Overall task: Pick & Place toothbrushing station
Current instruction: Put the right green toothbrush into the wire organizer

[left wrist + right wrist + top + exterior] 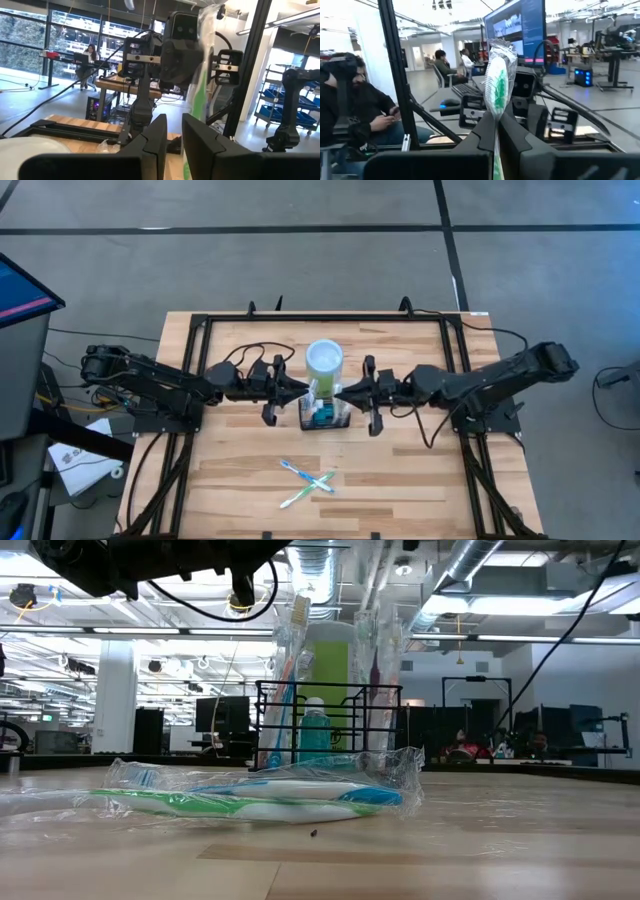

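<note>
Wrapped toothbrushes [250, 795] near front edge, well apart from caddy [325, 415].

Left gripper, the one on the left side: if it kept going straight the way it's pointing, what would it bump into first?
Probably the wrapped toothbrush held by the right gripper, right ahead of the left gripper. The right gripper is just beyond.

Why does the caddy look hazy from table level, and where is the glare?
Low view: crinkled clear wrapping on the toothbrushes in front catches ceiling light and veils the caddy. Left wrist view: bright windows behind wash out the background. High view: even light, with soft shadows under the arms.
</note>
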Controlling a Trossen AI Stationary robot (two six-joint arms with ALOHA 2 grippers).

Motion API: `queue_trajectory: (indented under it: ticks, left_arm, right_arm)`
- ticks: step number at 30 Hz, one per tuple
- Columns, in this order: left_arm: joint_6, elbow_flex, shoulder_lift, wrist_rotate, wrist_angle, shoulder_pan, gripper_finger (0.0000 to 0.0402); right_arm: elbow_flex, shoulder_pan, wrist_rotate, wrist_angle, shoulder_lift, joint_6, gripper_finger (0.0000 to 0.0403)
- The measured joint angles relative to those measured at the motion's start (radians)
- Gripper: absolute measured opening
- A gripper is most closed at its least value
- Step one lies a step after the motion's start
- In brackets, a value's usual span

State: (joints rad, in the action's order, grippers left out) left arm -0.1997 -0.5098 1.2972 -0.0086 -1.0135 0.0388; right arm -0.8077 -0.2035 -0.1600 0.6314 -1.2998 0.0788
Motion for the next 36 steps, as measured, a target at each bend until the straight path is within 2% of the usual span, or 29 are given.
queue_trajectory:
  ticks: [4, 8, 16, 24, 36]
  left_arm:
    - [-0.002, 0.000, 0.000, 0.011, -0.030, 0.000, 0.0059]
    - [-0.012, 0.000, 0.000, 0.016, -0.044, 0.000, 0.0076]
    - [-0.018, 0.000, 0.000, 0.016, -0.047, 0.000, 0.0108]
    - [-0.019, -0.001, 0.000, 0.061, -0.094, 0.000, 0.0123]
    - [-0.016, -0.001, 0.000, 0.039, -0.094, 0.000, 0.0125]
  right_arm:
    - [-0.044, 0.020, 0.016, -0.003, -0.043, -0.008, 0.0000]
    - [-0.084, 0.052, 0.095, -0.001, -0.094, 0.000, 0.0000]
    - [-0.162, 0.084, 0.165, -0.004, -0.164, 0.000, 0.0000]
    - [-0.168, 0.101, 0.166, -0.008, -0.164, 0.000, 0.0000]
    - [-0.168, 0.114, 0.164, -0.003, -0.164, 0.001, 0.0000]
